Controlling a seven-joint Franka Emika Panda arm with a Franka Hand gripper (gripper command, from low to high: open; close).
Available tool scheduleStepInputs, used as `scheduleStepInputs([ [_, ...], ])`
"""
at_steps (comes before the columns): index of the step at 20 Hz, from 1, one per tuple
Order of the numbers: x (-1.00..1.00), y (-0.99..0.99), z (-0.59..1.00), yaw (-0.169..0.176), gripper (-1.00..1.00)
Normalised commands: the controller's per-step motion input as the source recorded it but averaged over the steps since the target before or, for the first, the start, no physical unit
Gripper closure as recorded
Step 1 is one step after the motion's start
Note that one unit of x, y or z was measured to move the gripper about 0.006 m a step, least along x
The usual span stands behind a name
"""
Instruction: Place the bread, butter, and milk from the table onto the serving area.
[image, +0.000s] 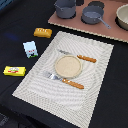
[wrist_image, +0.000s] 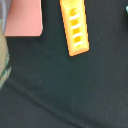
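The bread (image: 42, 32), a small orange loaf, lies on the black table (image: 15, 30) just off the far corner of the beige serving mat (image: 95, 75). The wrist view shows the bread (wrist_image: 75, 27) from above, with the table (wrist_image: 65, 85) around it. The milk carton (image: 30, 48) stands upright beside the mat, on the exterior view's left. The yellow butter packet (image: 14, 71) lies flat nearer the front. The mat carries a tan plate (image: 68, 64), a fork (image: 54, 76) and an orange-handled knife (image: 86, 59). The gripper shows in neither view.
A pinkish-brown board (image: 107, 31) at the back holds two grey pots (image: 65, 7) (image: 92, 15) and a beige bowl (image: 123, 17). Its corner shows in the wrist view (wrist_image: 22, 17) close to the bread. A pale shape (wrist_image: 3, 60) at that view's edge is unclear.
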Motion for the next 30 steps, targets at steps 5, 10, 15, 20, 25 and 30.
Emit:
scheduleStepInputs([
  [5,-0.42,-0.14,-0.44,0.026,-1.00],
  [10,-0.53,-0.28,-0.34,0.047,-1.00],
  [15,-0.41,-0.24,-0.40,0.070,-1.00],
  [20,-0.35,-0.10,-0.55,0.029,-1.00],
  [25,-0.31,-0.11,-0.64,0.019,-1.00],
  [30,-0.21,-0.08,-0.61,0.007,-1.00],
])
